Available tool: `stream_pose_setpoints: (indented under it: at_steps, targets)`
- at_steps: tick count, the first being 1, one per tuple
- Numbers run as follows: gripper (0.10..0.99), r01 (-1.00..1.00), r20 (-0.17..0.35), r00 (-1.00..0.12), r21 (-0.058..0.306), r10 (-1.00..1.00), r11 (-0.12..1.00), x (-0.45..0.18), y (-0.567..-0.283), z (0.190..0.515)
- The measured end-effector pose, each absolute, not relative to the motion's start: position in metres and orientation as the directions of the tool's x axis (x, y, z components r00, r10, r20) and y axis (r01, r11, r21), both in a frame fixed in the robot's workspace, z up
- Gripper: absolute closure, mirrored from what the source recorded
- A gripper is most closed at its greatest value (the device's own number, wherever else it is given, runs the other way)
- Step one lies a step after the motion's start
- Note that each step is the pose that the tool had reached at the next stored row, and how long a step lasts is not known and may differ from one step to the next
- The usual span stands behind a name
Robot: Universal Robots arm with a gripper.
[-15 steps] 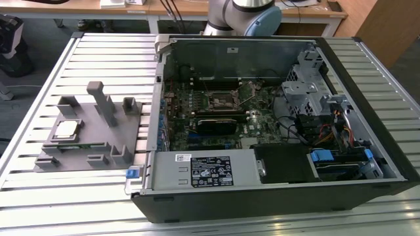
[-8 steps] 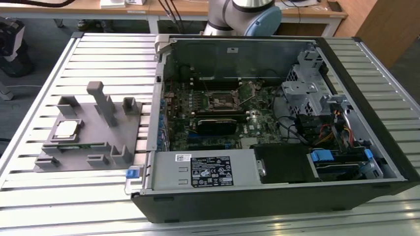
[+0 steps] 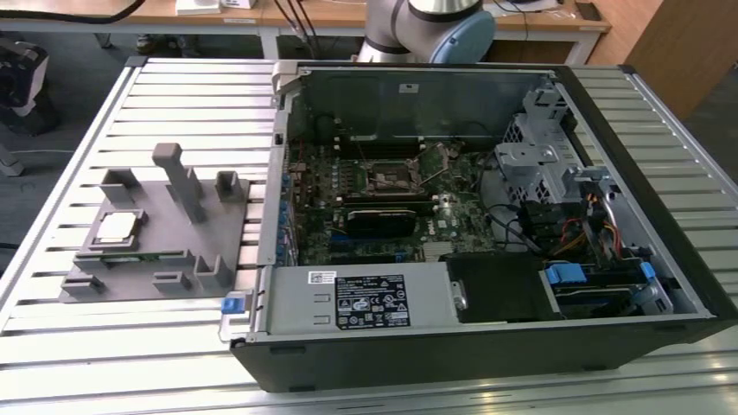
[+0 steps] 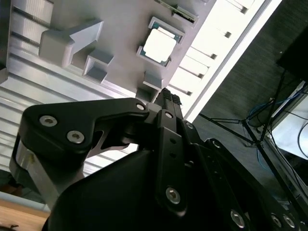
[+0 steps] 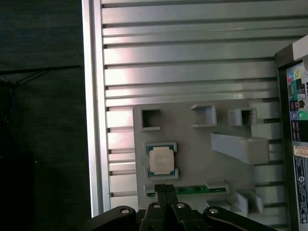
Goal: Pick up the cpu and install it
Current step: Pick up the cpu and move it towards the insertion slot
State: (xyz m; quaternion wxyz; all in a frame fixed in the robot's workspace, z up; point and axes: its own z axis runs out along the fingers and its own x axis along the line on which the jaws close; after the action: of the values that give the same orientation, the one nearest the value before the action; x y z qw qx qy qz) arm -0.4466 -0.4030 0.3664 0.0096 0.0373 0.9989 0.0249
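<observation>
On the slatted metal worktop [image 3: 196, 95], toward the exterior view's left, lies a grey holder tray [image 3: 162, 238] with upright posts and small pockets. The cpu [image 3: 117, 227] sits flat in a square pocket of this tray, its pale metal top facing up and a thin darker rim around it. It shows the same way in both wrist views [image 4: 159, 45] [image 5: 160, 160]. Just beside that pocket a green memory stick [image 5: 195, 190] rests on edge in a slot of the tray.

The gripper [image 5: 166, 186] hangs above the tray and holds nothing. Its two black fingers [image 5: 161, 190] seem pressed together, with only a thin seam between them, though the angle is steep. The tips are roughly over the cpu, high above the chip. In the second wrist view the gripper [image 4: 167, 95] points toward the tray with the cpu lying beyond its tip.

At the exterior view's right stands an open computer case [image 3: 485, 346], and the square socket [image 3: 382, 179] on its board is unfilled. The arm's base [image 3: 427, 22] rises behind the case.
</observation>
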Motion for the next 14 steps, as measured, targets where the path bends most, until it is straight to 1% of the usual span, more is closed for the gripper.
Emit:
stream_pose_setpoints:
  at_steps: [9, 10, 12, 14]
  targets:
    - [0.973, 0.059, -0.015, -0.998, 0.050, 0.060, 0.997, -0.439, -0.405, 0.353]
    - [0.855, 0.054, -0.015, -0.998, 0.051, 0.054, 0.997, -0.438, -0.404, 0.351]
    - [0.855, 0.040, -0.014, -0.999, 0.050, 0.041, 0.998, -0.438, -0.405, 0.348]
    - [0.737, 0.026, -0.013, -1.000, 0.050, 0.027, 0.998, -0.438, -0.405, 0.344]
